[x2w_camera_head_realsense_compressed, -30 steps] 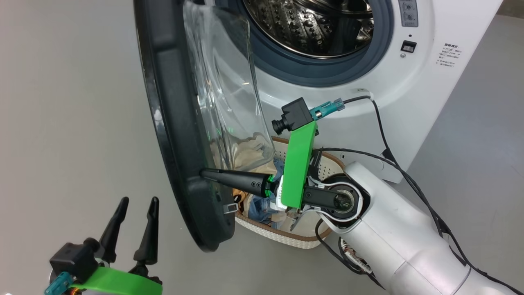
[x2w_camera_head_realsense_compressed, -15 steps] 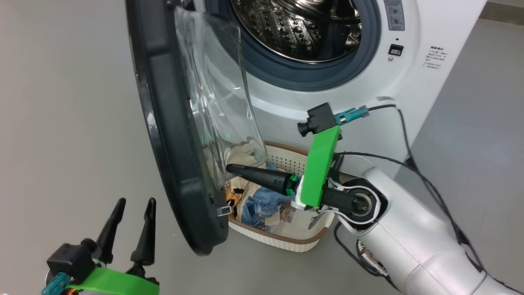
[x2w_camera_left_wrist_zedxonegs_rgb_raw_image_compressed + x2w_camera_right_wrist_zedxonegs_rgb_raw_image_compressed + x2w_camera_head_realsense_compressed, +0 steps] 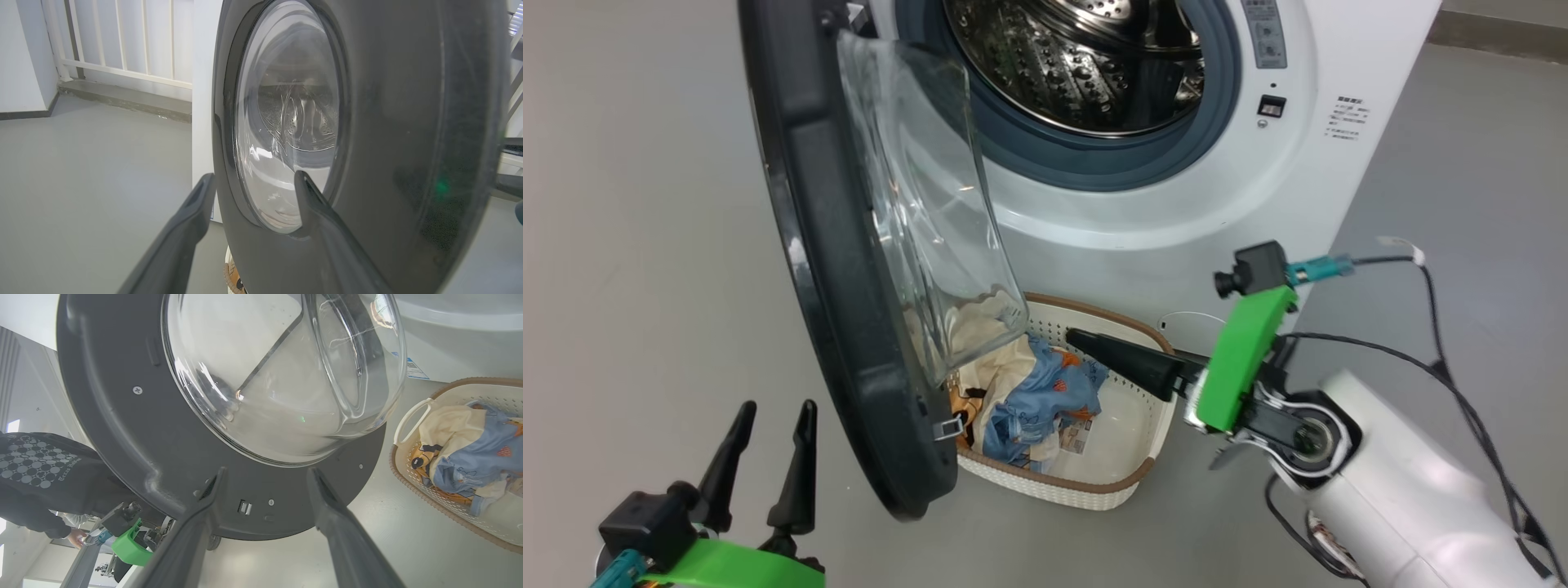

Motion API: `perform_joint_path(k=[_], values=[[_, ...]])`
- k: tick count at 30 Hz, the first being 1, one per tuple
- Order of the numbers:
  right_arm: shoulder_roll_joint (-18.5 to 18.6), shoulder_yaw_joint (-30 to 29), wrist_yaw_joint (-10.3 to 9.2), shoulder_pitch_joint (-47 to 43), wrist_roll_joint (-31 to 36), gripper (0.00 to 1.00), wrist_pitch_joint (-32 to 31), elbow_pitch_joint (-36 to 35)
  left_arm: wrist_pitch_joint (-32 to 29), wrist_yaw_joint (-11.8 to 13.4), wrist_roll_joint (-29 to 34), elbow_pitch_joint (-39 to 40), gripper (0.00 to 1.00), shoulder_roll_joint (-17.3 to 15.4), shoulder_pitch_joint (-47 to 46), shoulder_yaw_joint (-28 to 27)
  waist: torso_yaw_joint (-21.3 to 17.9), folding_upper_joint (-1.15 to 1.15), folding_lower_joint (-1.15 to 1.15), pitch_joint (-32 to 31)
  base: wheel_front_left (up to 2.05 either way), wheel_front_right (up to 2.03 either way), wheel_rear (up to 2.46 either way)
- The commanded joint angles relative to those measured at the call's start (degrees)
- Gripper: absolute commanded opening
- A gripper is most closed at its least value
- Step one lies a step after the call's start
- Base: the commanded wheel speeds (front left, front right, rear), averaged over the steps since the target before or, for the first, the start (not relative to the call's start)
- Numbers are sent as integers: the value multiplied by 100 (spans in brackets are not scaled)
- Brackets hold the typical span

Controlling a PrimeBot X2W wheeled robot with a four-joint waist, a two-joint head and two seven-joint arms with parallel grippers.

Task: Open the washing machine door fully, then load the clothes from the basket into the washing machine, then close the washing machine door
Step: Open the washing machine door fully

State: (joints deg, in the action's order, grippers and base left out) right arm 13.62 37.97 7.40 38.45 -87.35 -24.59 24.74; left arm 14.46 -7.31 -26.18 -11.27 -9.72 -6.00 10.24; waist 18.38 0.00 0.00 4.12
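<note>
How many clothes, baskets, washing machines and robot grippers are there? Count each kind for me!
Clothes: at least 3 (one light blue, one cream, one orange-yellow)
Basket: 1
Washing machine: 1
Grippers: 2, left gripper and right gripper
Total: at least 7

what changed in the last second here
The right gripper drew back from the inner rim of the large round glossy black washing machine door to above the small cream plastic basket, and its jaws opened. The left gripper stayed open; the soft clothes stayed in the basket.
</note>
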Motion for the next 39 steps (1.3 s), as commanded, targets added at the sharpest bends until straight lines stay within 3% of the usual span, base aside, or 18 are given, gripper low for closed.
perform_joint_path(k=[1, 14, 31, 39], values=[[27, -2, 9, -127, 133, 100, 130, -122, 54, -18, 79, 115, 100, -168, -60, -246, -43, 0, 0, -23, 0, 0, 0], [869, 161, 9, -796, 609, 100, 1207, -106, 54, -18, 113, 102, 100, -161, 74, -350, -194, 0, 0, -127, 0, 0, 0], [1450, 88, 9, -1403, 300, 100, 2205, -363, 54, -18, 167, 129, 100, -142, 249, -467, -303, 0, 0, -235, 0, 0, 0], [1718, 359, 9, -1560, 960, 100, 3068, -217, 54, -18, 182, 104, 100, -140, 284, -485, -301, 0, 0, -300, 0, 0, 0]])
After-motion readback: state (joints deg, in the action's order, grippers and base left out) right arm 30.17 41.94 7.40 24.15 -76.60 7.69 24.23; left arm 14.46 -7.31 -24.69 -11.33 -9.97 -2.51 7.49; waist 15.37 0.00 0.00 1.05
